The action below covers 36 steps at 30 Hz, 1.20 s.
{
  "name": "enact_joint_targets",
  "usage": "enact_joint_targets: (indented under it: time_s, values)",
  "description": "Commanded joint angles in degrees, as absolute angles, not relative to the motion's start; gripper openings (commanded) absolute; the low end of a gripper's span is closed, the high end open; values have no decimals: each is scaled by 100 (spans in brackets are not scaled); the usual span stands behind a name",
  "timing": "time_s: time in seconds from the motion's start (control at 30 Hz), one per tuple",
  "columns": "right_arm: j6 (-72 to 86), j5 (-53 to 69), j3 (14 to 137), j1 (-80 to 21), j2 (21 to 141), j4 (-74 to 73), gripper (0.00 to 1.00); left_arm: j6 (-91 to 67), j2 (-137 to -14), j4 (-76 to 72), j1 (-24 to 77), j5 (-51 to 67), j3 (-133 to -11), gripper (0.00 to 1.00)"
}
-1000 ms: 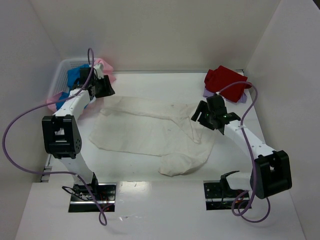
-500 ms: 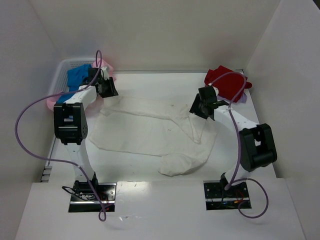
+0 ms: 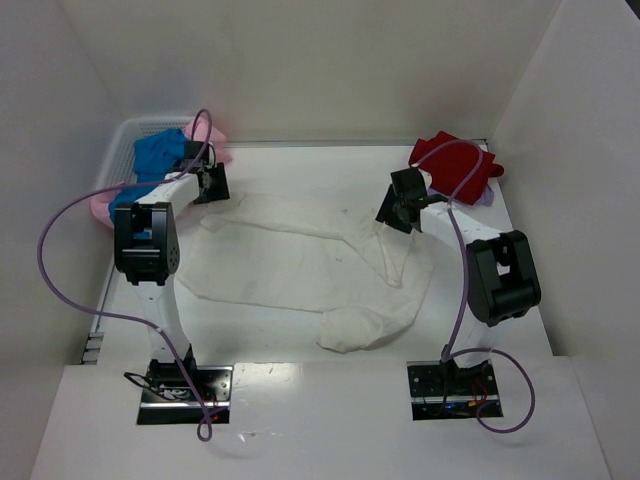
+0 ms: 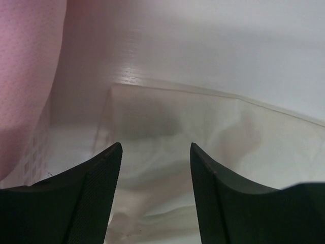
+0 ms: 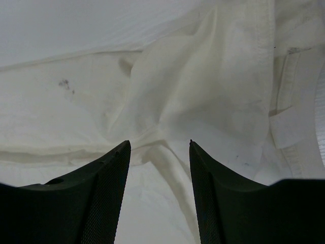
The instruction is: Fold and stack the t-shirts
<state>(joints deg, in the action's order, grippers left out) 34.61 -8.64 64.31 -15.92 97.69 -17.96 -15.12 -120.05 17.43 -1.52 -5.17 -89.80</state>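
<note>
the white bench (image 3: 300, 170) carries the cream-white t-shirt (image 3: 300, 260), spread out at its middle and faintly stained. the mesh basket (image 3: 118, 150) at far left holds the blue t-shirt (image 3: 160, 152) and the pink t-shirt (image 3: 222, 152). the red t-shirt (image 3: 455, 165) lies bunched at far right. the left end effector (image 4: 156, 150) hovers, fingers apart, over the cream-white t-shirt's far left corner. the right end effector (image 5: 159, 145), fingers also apart, is over its far right edge, near a small sewn tag (image 5: 282, 127) too blurred to read.

Matt, wrinkled cloth of cream-white t-shirt (image 3: 290, 265)
</note>
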Motion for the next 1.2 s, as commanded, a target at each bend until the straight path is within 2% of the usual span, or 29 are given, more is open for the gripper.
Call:
enact_joint_targets:
  time_s: [0.0, 0.1, 0.23, 0.47, 0.63, 0.7, 0.93, 1.03, 1.17]
  values:
    - [3366, -1028, 6688, -1591, 9870, -1564, 56, -1512, -12120, 1791, -255, -1143, -9132, 67]
    - [3366, -1028, 6688, -1591, 9923, -1564, 56, -1512, -12234, 1784, -255, -1311, -9132, 72]
    - [3313, -1028, 6688, -1546, 9923, -1564, 56, -1512, -12375, 1784, -255, -1424, -9132, 72]
    - [3273, -1028, 6688, -1485, 9923, -1626, 56, -1459, -12592, 1614, -255, -1535, -9132, 57]
    - [3261, -1028, 6688, -1382, 10054, -1736, 34, -1345, -12656, 1600, -255, -1547, -9193, 36]
    - [3261, -976, 6688, -1326, 10179, -1810, 22, -1345, -12699, 1600, -218, -1547, -9230, 31]
    - [3208, -1123, 6893, -1310, 10485, -2107, 11, -1292, -12832, 1600, -141, -1547, -9413, 19]
    - [3208, -1311, 6969, -1310, 10589, -2243, 1, -1292, -12832, 1652, -88, -1547, -9466, 20]
    - [3138, -1503, 7205, -1310, 10954, -2581, 0, -1240, -12780, 1680, 26, -1600, -9466, 31]
